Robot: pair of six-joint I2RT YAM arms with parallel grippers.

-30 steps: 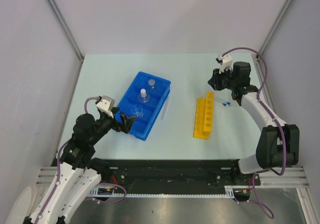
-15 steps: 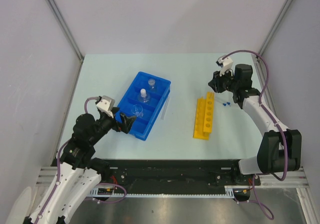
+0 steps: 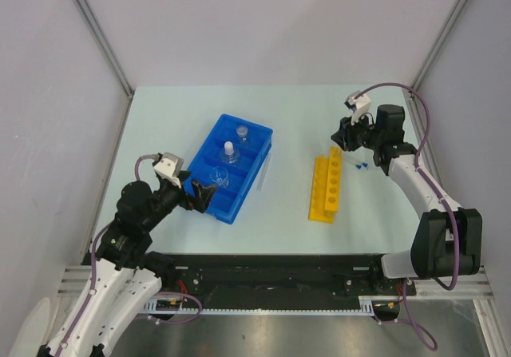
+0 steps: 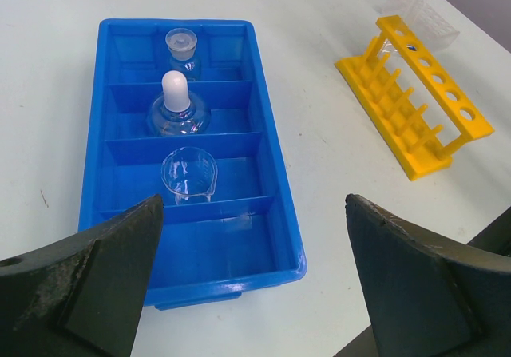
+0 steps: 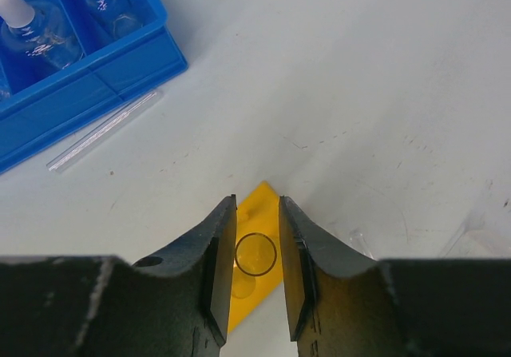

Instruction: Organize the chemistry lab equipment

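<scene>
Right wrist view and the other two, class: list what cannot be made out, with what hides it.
- Right wrist view: the yellow rack is mostly hidden behind the right hand; whether its fingers press the clear tube or only flank it is unclear.
- Top view: the blue-tipped droppers are too small to make out in detail.
- Left wrist view: a finger of the left hand covers one near corner of the blue tray.

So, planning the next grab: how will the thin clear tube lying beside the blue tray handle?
The thin clear tube is round and lies flat, so a push probably rolls it. It looks glassy: likely light, slippery and fragile.
</scene>
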